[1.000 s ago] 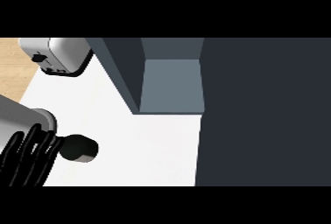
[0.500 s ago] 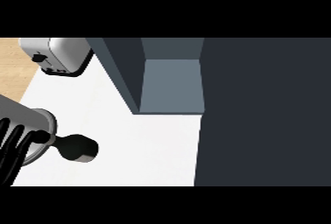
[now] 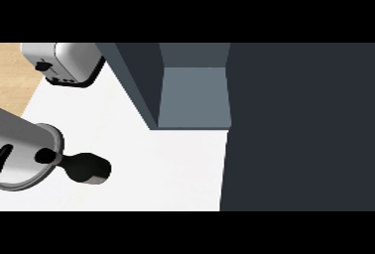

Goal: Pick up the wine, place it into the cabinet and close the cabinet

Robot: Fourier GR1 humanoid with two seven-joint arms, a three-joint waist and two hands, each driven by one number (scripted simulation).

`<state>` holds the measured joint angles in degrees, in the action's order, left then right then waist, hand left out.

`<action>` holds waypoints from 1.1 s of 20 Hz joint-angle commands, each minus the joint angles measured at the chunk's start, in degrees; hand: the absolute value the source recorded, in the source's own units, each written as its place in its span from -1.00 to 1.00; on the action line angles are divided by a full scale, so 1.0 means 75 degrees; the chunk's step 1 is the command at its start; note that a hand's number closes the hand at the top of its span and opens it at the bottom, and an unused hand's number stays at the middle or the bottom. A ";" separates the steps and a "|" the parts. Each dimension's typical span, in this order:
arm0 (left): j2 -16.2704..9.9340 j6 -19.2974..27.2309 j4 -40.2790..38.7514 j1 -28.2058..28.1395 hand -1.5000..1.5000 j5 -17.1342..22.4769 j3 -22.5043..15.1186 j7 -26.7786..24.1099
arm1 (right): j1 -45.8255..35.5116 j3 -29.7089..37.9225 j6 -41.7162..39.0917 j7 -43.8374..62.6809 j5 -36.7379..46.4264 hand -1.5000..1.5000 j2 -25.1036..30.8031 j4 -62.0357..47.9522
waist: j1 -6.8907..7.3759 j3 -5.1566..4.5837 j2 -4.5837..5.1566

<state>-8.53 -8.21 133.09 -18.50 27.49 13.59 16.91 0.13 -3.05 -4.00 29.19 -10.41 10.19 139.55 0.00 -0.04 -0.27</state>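
The wine bottle [image 3: 88,167] is a dark glossy shape seen from above, on the white counter [image 3: 161,168] at the lower left. A grey metal object on the counter fills the left edge, right beside the bottle. Of the left hand [image 3: 6,158] only a thin black sliver shows at the edge. A small black knob [image 3: 45,156] sits between the grey object and the bottle; whether it belongs to the hand or the bottle is unclear. The cabinet [image 3: 194,96] stands open at top centre, its grey-blue inside bare. My right hand is out of sight.
A silver toaster [image 3: 62,62] stands at the top left, at the counter's far edge beside a wooden surface [image 3: 15,74]. A large dark panel [image 3: 300,129] covers the right side of the view, to the right of the open cabinet.
My left arm has shifted so the black fingers have slid almost out of the view's left edge, and more of the grey metal object shows. The bottle stays where it was.
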 commanded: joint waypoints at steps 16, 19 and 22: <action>-0.0436 -0.1906 -0.3094 0.0568 -1.00 0.1137 0.1157 -0.0656 | -0.0218 -0.0324 0.0203 0.1152 -0.0168 -1.00 -0.0162 0.1366 | -0.0043 -0.0003 0.0020; 0.0247 -0.2047 -0.3268 0.0218 -1.00 0.0027 0.0740 -0.1511 | -0.0071 -0.0263 0.0159 0.0984 -0.0255 -1.00 -0.0259 0.1247 | -0.0024 0.0000 0.0019; 0.0365 -0.1876 -0.3593 0.0485 -1.00 -0.0405 0.0918 -0.2062 | -0.0606 -0.0108 0.0345 0.1177 -0.0335 -1.00 -0.0255 0.1097 | -0.0019 -0.0001 0.0023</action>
<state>-7.72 -22.02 109.07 -15.19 28.91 20.00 6.61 -3.10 -4.80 -3.12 33.69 -9.35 8.57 140.43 -0.31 -0.04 -0.12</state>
